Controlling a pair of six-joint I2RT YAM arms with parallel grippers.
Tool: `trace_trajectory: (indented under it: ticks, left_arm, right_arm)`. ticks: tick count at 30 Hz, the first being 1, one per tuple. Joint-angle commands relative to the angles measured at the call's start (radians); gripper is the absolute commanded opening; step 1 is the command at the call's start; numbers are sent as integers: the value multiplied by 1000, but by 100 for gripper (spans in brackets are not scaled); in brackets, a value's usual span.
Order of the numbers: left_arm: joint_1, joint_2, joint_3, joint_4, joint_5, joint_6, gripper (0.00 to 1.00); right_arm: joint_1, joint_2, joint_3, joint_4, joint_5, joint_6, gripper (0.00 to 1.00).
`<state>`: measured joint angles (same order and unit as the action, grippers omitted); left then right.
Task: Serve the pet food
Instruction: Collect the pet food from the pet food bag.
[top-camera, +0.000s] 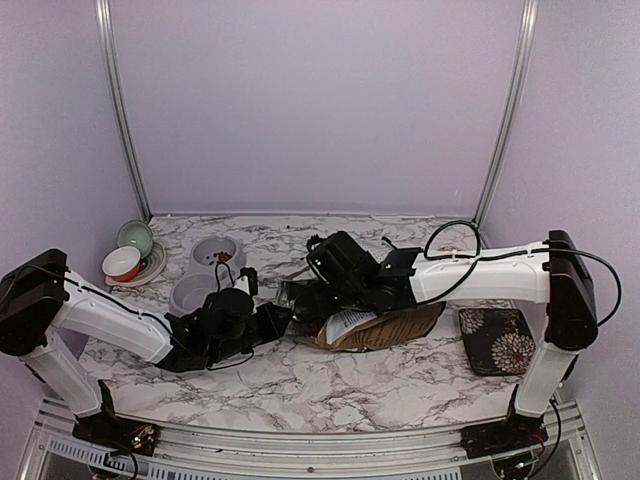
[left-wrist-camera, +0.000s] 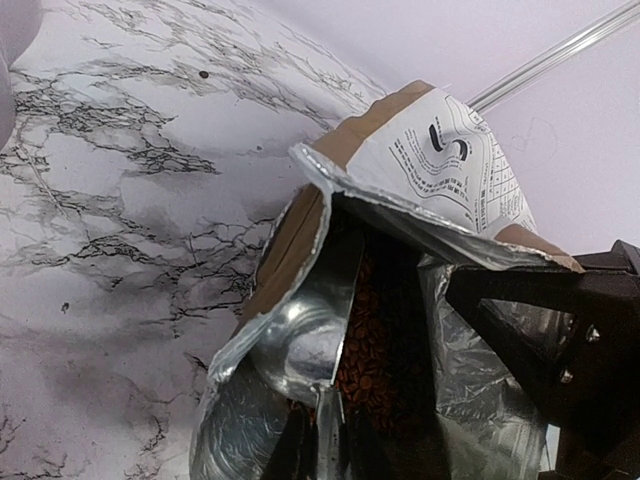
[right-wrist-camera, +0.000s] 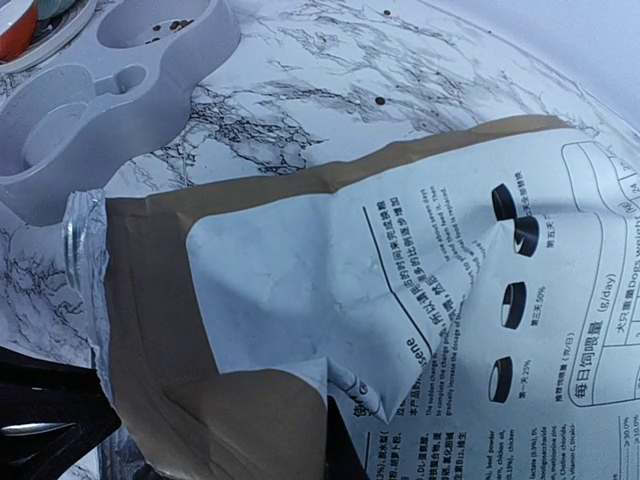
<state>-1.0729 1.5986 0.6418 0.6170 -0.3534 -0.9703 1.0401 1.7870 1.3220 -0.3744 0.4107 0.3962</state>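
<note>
At mid-table from overhead, the left gripper (top-camera: 285, 318) and right gripper (top-camera: 298, 297) meet at the mouth of the bag (top-camera: 385, 328), and a few pellets of pet food (top-camera: 222, 257) dot the grey feeder (top-camera: 190, 295). Left wrist: its fingers (left-wrist-camera: 293, 455) sit pinched on the handle of a metal scoop in the bag, with more pet food (left-wrist-camera: 365, 350) heaped inside. Right wrist: printed paper hides the fingers, so the grip is impossible to judge.

Pet food (left-wrist-camera: 365, 340) inside bag (left-wrist-camera: 440, 170)
</note>
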Motion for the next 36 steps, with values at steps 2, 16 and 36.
trace_trajectory:
  ticks: [2,16,36]
  left_arm:
    - [15,7,-30,49,28,-56,0]
    - [56,106,-23,165,157,-103,0]
    - [99,143,-64,339,290,-280,0]
  right_arm:
    - [-14,-44,-2,-1,36,13,0]
    - [-11,-36,15,-8,33,9,0]
    - [-6,-14,50,-22,33,4,0]
